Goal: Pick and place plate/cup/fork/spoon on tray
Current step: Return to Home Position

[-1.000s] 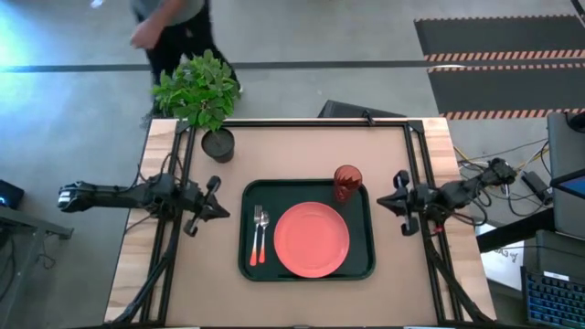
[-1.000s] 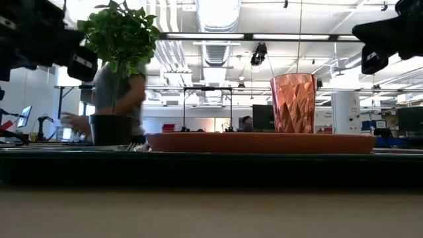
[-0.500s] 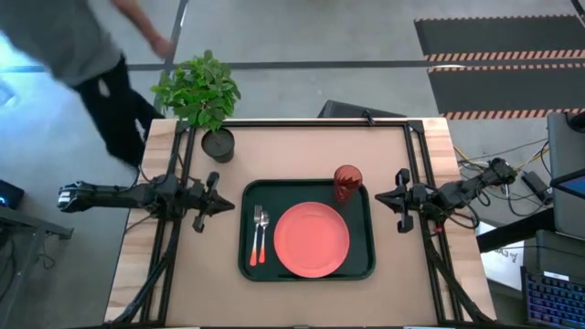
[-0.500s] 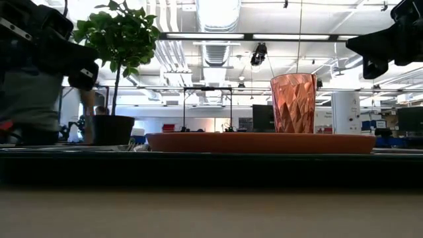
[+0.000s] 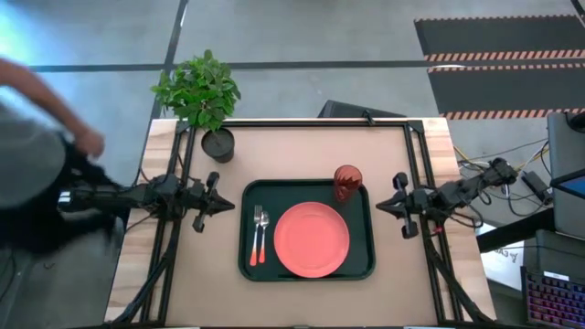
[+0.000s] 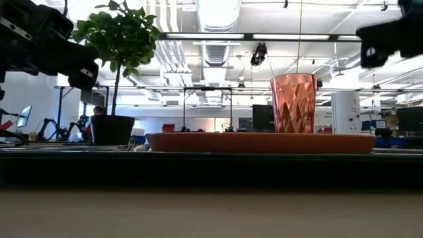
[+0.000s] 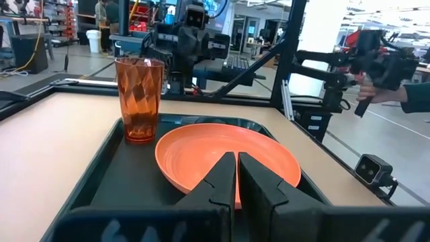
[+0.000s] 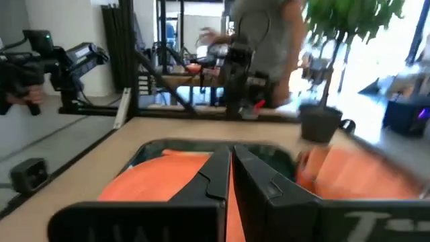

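- Tray [image 5: 292, 194] sits mid-counter [image 5: 292, 146], toward the front edge.
- Plate [image 5: 312, 239] lies at the tray's middle, the cup [image 5: 346, 181] in its far right corner, and the fork [image 5: 254, 239] and spoon [image 5: 262, 239] side by side along its left edge.
- Left gripper [image 5: 219, 206] hovers off the tray's left edge, clenched and empty.
- Right gripper [image 5: 379, 206] hovers off the right edge, also clenched and empty.

My dark tray [image 5: 363, 266] lies flat, holding 4 things: the coral plate [image 5: 312, 239] in the middle, the red-brown cup [image 5: 347, 181] upright in the far right corner, and the fork [image 5: 254, 239] and spoon [image 5: 263, 236] parallel along the left side.
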You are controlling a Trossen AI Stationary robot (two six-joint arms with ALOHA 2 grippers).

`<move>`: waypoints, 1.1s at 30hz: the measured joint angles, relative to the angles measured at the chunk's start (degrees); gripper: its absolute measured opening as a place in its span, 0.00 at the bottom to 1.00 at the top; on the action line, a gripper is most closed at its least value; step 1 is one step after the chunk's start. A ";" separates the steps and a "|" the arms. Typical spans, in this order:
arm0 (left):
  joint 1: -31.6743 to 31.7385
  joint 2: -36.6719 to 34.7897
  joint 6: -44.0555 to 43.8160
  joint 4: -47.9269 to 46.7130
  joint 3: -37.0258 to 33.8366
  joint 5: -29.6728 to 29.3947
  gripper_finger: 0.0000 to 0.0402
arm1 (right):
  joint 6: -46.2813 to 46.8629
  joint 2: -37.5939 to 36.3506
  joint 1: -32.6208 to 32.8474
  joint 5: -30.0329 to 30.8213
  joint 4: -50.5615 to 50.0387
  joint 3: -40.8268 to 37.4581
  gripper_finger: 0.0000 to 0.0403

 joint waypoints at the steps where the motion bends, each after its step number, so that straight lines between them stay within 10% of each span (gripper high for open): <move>1: 0.00 -0.17 0.00 -0.03 0.00 0.00 0.00 | -2.20 0.00 -0.25 0.02 0.02 1.11 0.02; 12: 0.00 -0.36 0.07 0.13 -0.04 0.02 0.00 | -10.16 0.02 -3.68 0.13 -13.91 13.24 0.02; 22: 0.00 -0.36 0.09 1.49 -0.04 0.04 0.00 | -17.31 0.00 -4.95 -4.16 9.80 -1.87 0.02; 33: -0.02 -0.33 0.03 1.83 -0.02 0.07 0.00 | -14.78 0.04 -15.07 -5.00 10.28 -2.12 0.02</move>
